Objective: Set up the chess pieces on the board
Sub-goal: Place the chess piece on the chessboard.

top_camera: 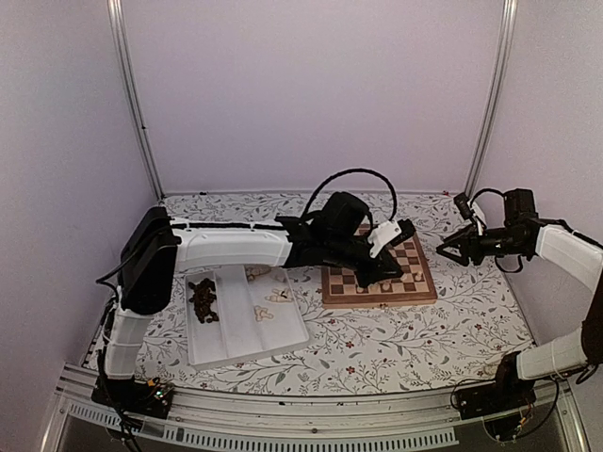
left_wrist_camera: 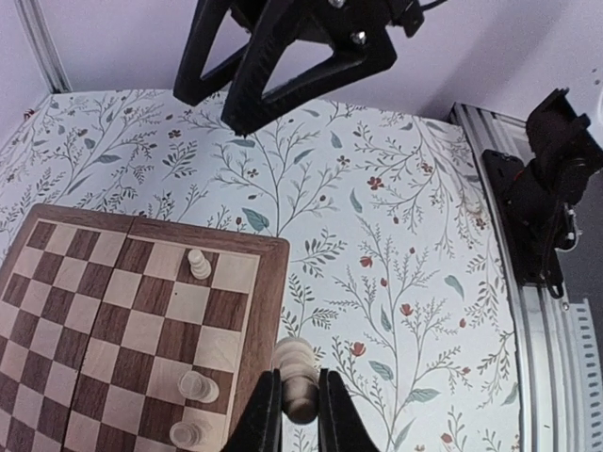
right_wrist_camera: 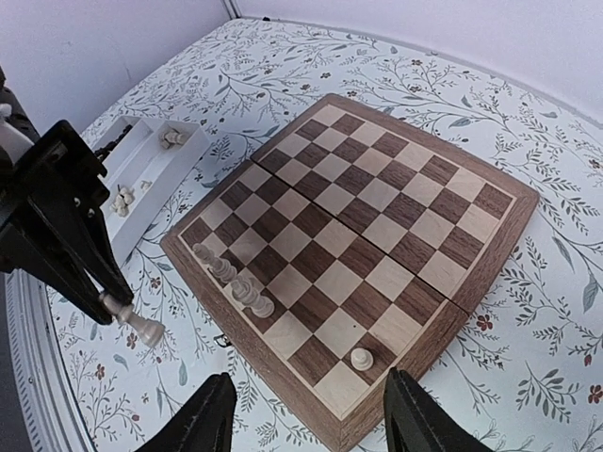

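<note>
By the board's (left_wrist_camera: 266, 311) near rim, my left arm (top_camera: 236, 247) stretches low, left gripper (left_wrist_camera: 294, 414) clamping a turned pale wooden piece (left_wrist_camera: 296, 363). The right gripper (right_wrist_camera: 309, 381) hovers, fingers spread.

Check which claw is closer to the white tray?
Left: the left claw hovers by the board's near edge; right claw is past the board's right side, farther from the tray.

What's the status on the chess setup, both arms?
Left gripper shut on a cream piece, just off the board's rim. Right gripper open, empty. Several cream pieces set on it. Nothing blocking.
</note>
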### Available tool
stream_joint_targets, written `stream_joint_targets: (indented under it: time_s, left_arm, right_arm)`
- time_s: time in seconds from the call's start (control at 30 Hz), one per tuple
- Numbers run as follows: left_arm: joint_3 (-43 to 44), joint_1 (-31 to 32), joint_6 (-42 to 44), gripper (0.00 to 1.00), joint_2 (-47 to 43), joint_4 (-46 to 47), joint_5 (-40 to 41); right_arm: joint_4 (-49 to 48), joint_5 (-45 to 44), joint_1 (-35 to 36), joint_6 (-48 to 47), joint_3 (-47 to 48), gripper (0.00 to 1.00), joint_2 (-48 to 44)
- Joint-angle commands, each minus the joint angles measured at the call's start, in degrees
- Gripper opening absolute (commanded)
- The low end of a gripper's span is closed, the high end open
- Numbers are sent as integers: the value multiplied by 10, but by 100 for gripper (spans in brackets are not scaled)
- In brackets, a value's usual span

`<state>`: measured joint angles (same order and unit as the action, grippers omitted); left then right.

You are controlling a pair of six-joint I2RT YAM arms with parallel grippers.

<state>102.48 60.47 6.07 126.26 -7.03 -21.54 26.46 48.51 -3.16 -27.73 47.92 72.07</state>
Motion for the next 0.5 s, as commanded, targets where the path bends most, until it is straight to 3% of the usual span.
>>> stream_joint_targets:
  time_s: [0.0,0.23,0.47]
  left_arm:
    - [94,19,17,2,63,-83,29]
    - [246,41,59,2,167,-184,119]
    - [290,50,88,3,201,-206,156]
  right_arm:
    - [-29,-27,-2,22,4,57,2]
    - [-36,-73,-2,26,3,57,10]
    - [-33,-71,-2,23,4,57,11]
